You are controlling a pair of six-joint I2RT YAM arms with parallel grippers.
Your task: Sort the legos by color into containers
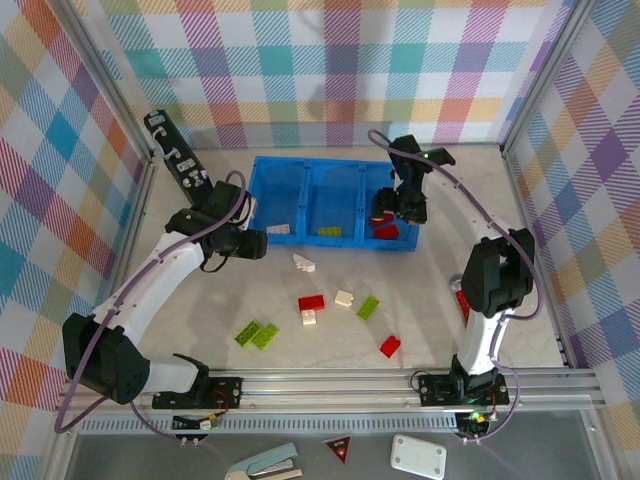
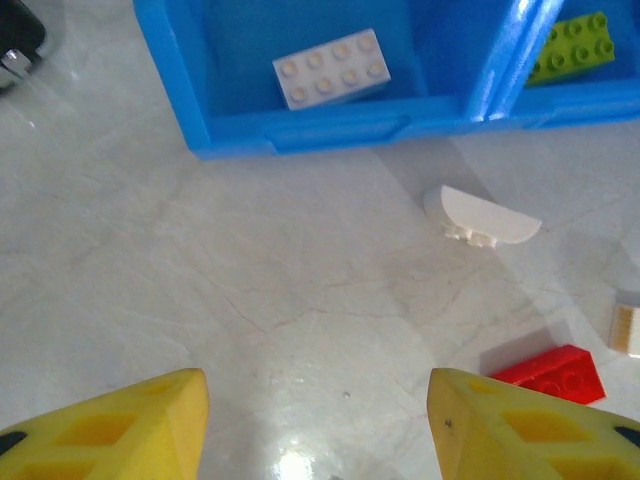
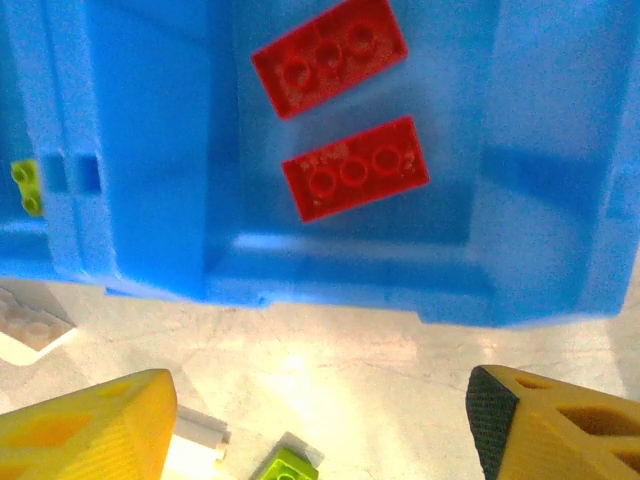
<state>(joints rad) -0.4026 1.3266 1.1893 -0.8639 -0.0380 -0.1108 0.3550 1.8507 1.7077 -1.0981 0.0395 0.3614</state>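
The blue three-compartment tray [image 1: 303, 176] stands at the back of the table. Its left cell holds a white lego [image 2: 331, 68], the middle a green one [image 2: 568, 46], the right two red ones [image 3: 329, 55] [image 3: 355, 168]. My left gripper [image 1: 258, 244] [image 2: 318, 425] hangs open over bare table just in front of the left cell, nothing between its fingers. My right gripper [image 1: 385, 213] [image 3: 320, 425] is open and empty above the right cell's front wall. Loose on the table are a white curved piece [image 2: 480, 217], a red brick [image 1: 311, 302], white bricks [image 1: 344, 297], green bricks [image 1: 257, 335] and another red brick [image 1: 390, 346].
A narrow red strip [image 1: 462, 303] lies beside the right arm's lower link. Metal rails [image 1: 330, 383] run along the near edge, with a stapler-like tool [image 1: 262, 462] and a white box [image 1: 417, 455] beyond them. Checked walls enclose the table.
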